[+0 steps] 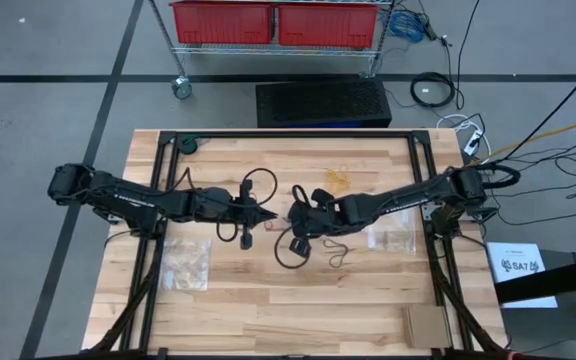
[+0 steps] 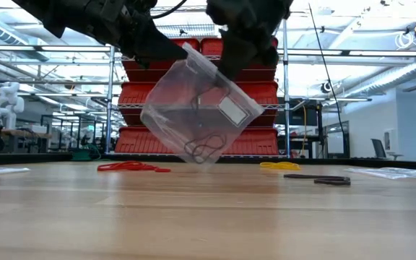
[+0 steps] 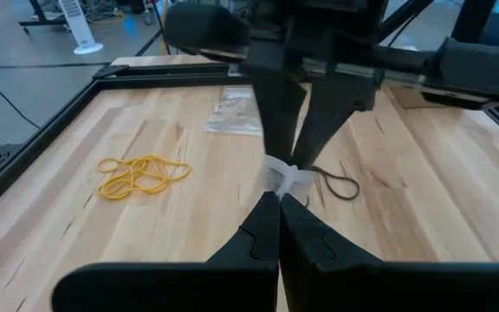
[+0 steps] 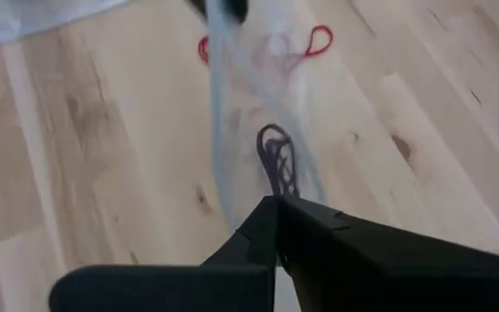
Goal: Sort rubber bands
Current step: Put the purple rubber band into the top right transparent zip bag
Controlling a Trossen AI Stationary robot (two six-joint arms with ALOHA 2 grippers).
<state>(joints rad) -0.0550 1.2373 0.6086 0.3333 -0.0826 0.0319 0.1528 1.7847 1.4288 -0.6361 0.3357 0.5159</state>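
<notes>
Both end effectors, left point(image 2: 166, 49) and right point(image 2: 231, 56), pinched tight on a clear flat plastic bag point(image 2: 197, 108) above table point(image 2: 208, 217) centre; black rubber bands point(image 2: 204, 149) inside, red rubber bands point(image 2: 130, 167) at 10 o'clock, yellow rubber bands point(image 2: 280, 165) at 2 o'clock.

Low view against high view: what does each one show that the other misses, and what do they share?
Only the low view shows that the clear bag hangs tilted above the table, with black rubber bands pooled in its lowest corner.

Only the high view shows which arm is which, the left pincer and right pincer meeting at mid-table, and flat clear bags lying on either side.

Both show the two pincers shut on the bag, and yellow bands and loose black bands lying on the wood.
</notes>
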